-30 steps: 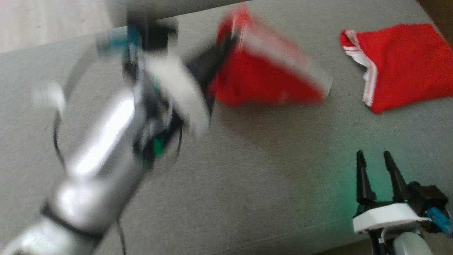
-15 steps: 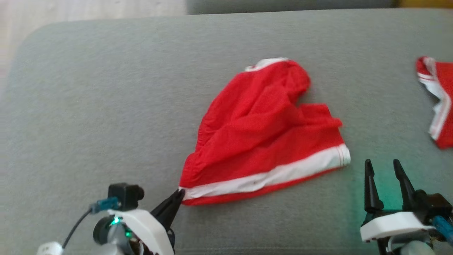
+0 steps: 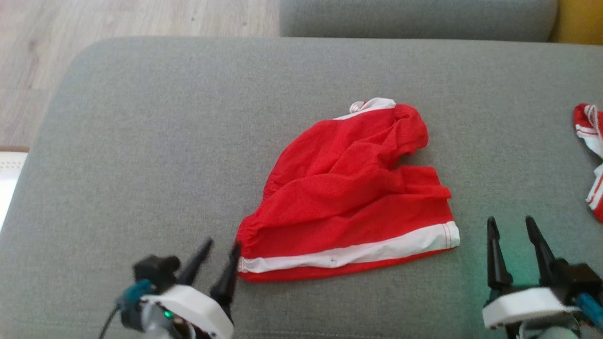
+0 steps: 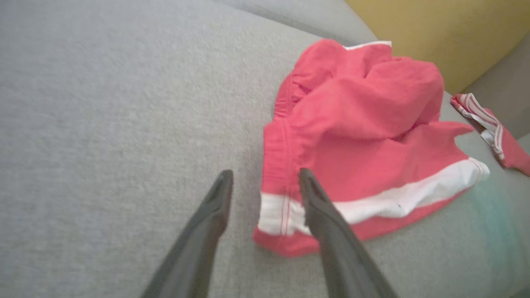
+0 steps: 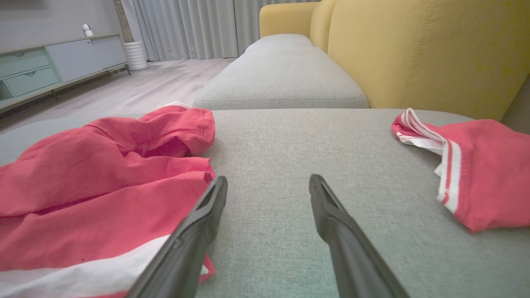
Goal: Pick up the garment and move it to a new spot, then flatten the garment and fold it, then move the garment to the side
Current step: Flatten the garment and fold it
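- Red garment [image 3: 348, 197] lies rumpled on grey cushion [image 3: 141, 141]; flattening, folding and setting aside seem left to do
- Left gripper [image 3: 223, 243] at its hem corner, jaws apart
- Right gripper [image 3: 510, 220] nearby, jaws apart

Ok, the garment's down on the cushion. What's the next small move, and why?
Probably move the right tool to the white-banded hem corner nearest it. The garment lies bunched, upper part folded over; both tools are open, and the left tool sits at the opposite corner, so they could pull it flat.
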Motion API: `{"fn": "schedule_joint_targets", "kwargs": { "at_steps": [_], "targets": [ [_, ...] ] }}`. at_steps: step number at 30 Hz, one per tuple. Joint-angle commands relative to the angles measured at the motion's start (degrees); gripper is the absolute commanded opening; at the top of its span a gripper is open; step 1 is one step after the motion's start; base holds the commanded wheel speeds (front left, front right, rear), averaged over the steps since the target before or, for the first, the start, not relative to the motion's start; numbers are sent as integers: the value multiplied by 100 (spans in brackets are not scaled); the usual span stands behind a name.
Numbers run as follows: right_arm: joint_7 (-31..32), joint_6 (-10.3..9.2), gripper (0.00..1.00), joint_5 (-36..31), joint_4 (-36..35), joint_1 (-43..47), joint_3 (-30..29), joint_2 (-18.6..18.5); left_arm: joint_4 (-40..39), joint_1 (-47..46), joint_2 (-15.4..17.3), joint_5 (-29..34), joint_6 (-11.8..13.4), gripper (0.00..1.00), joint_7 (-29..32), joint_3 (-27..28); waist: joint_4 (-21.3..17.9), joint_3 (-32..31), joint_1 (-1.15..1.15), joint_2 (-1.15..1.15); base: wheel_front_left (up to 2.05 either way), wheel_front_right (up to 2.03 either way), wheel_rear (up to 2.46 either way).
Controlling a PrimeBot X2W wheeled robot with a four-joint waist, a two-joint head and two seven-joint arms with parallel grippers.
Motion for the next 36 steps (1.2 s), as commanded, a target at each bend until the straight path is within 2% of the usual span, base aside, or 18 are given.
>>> {"fn": "schedule_joint_targets", "kwargs": {
  "at_steps": [1, 7, 11, 16, 23, 36],
  "targets": [
    [-62, -4, 100, -46, -219, 72, 83, -48, -387, -9, -21, 321, 85, 100, -72, 565, -10, -75, 0, 0, 0, 0, 0],
    [-62, -4, 100, -39, -384, 235, -20, -48, -1200, 611, -519, 1639, 136, 100, -76, 1701, -37, -314, 0, 0, 0, 0, 0],
    [-62, -4, 100, -7, -452, 382, -113, -48, -1296, 920, -729, 2511, 105, 100, -76, 2009, -12, -491, 0, 0, 0, 0, 0],
    [-62, -4, 100, -69, -541, 486, -97, -48, -1406, 1098, -1038, 3089, -65, 100, -77, 2420, 14, -577, 0, 0, 0, 0, 0],
    [-62, -4, 100, 43, -492, 569, 199, -48, -1264, 1254, -1300, 3494, -531, 100, -77, 2779, -2, -669, 0, 0, 0, 0, 0],
    [-62, -4, 100, 298, -254, 451, 535, -48, -929, 1264, -1467, 3562, -875, 100, -77, 2936, -83, -667, 0, 0, 0, 0, 0]
  ]
}}
